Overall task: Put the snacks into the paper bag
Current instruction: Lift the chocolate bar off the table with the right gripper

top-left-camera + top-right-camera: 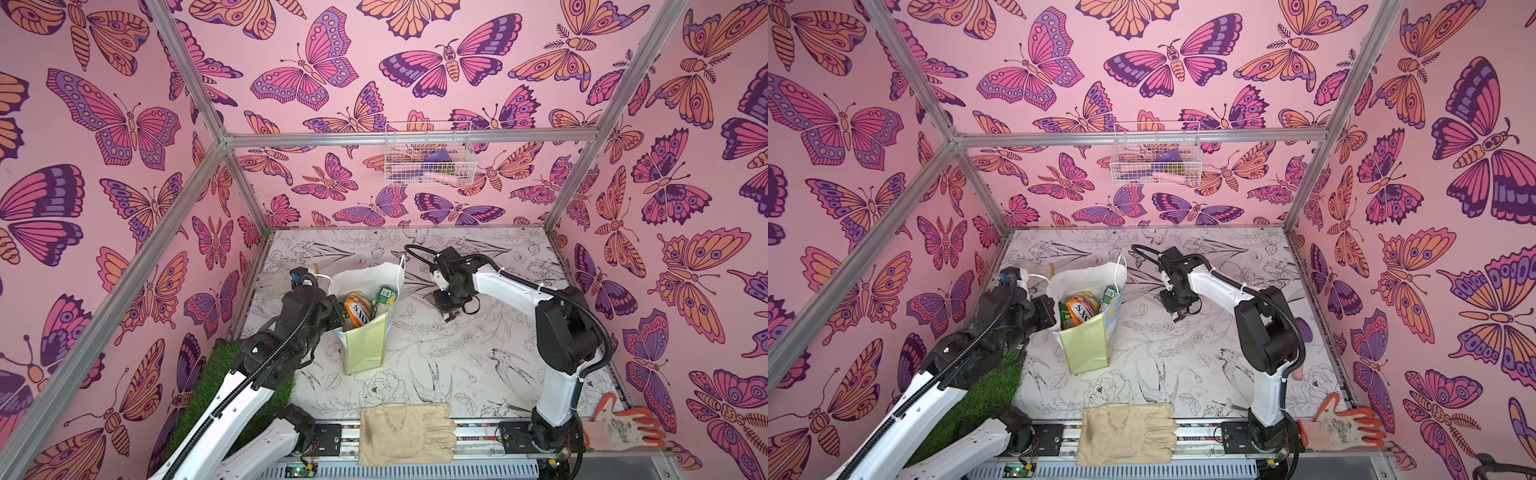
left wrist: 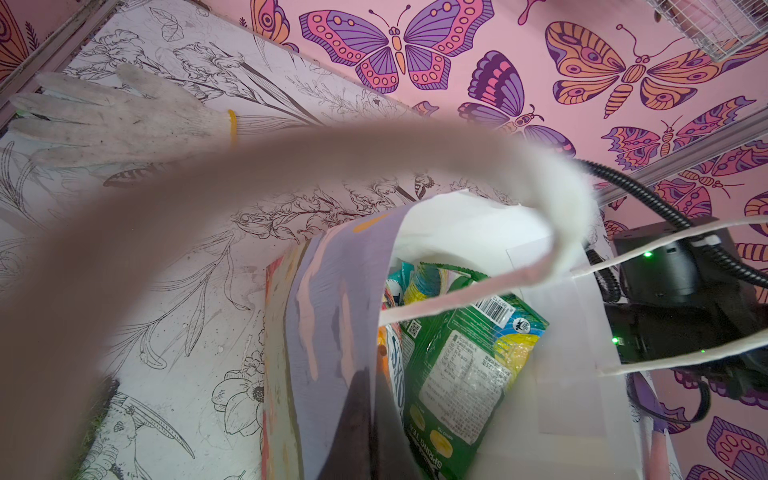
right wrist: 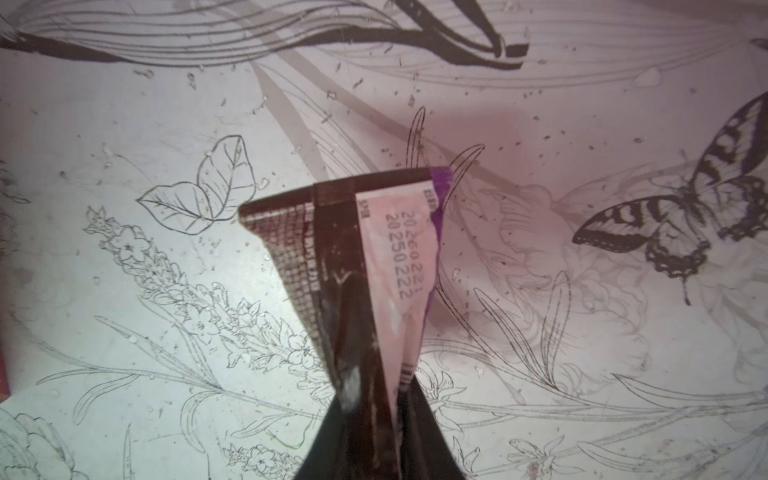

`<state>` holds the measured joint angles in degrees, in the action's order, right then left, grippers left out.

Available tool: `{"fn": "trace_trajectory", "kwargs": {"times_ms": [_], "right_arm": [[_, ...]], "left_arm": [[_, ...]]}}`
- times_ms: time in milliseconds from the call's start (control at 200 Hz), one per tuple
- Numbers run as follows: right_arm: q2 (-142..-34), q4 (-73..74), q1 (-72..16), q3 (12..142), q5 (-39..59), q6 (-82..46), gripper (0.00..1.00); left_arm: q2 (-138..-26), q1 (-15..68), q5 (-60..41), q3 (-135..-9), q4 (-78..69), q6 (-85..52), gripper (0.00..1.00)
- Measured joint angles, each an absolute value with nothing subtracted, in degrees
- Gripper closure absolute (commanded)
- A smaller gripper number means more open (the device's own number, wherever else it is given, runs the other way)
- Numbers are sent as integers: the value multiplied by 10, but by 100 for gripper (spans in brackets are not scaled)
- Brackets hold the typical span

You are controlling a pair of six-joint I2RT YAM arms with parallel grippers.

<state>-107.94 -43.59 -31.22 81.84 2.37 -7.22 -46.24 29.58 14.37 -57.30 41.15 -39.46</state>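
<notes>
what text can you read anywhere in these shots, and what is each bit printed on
"SPRING TEA": on the green packet inside the paper bag.
"OXS": upside down on the orange packet in the paper bag, its start hidden.
"20260221": on the pale panel of the dark brown bar, slightly smeared.
"20250222": on the same panel, just beside it.
The fine print and barcode digits on the green packet are too small to read.

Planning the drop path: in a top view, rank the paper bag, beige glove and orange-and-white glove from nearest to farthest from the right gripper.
1. Paper bag, just left of the right gripper, which pinches a dark bar.
2. Beige glove, front edge, centre.
3. Orange-and-white glove, front right corner.
</notes>
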Motion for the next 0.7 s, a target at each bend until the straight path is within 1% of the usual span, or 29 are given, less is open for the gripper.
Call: {"fn": "trace_trajectory", "kwargs": {"times_ms": [265,396,701], "right_arm": [[-1027,-444,-313,819,27,-77,87],[-1001,-448,-313,821,33,-78,87],[-931,-457,-315,848,67,-92,91]], "left_arm": [[-462,296,143,-573,411,-395,100],[-462,296,143,-573,411,-395,100],[-462,296,143,-573,411,-395,100]]}}
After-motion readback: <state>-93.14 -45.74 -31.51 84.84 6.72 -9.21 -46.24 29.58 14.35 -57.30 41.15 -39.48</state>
